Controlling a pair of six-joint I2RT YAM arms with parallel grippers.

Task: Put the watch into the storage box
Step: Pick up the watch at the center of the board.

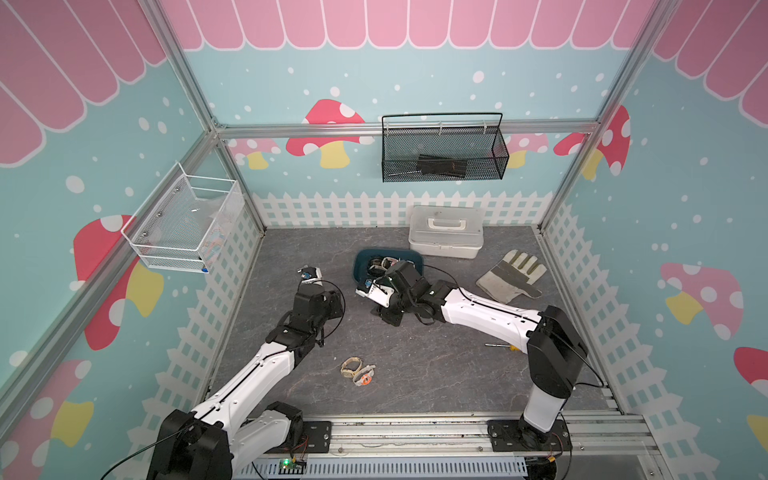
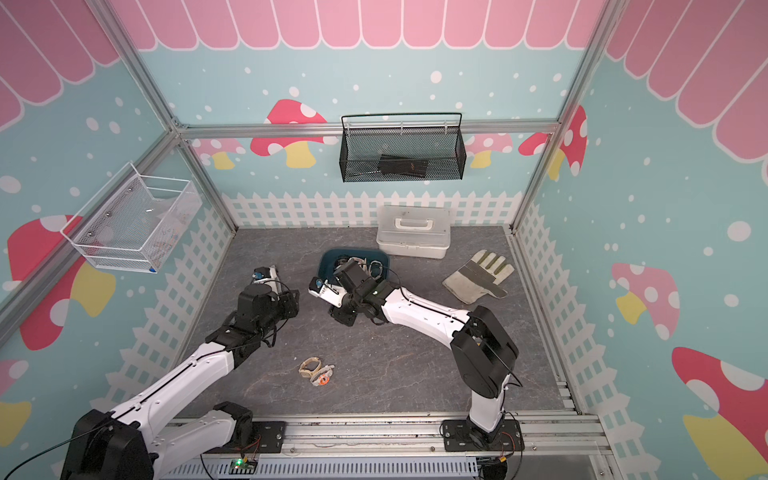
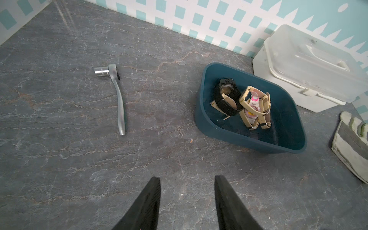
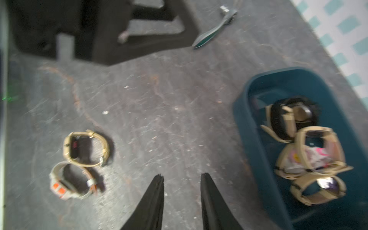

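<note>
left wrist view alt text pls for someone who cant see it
A dark teal storage box holding several watches sits on a grey stone-look table, beside a white lidded case. A metal socket wrench lies apart from it, and a work glove shows at the edge. The left end effector hangs open and empty in the foreground.

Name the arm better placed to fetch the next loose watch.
Right arm. Its open, empty jaws face the two loose watches; the left arm's face the storage box instead.
</note>
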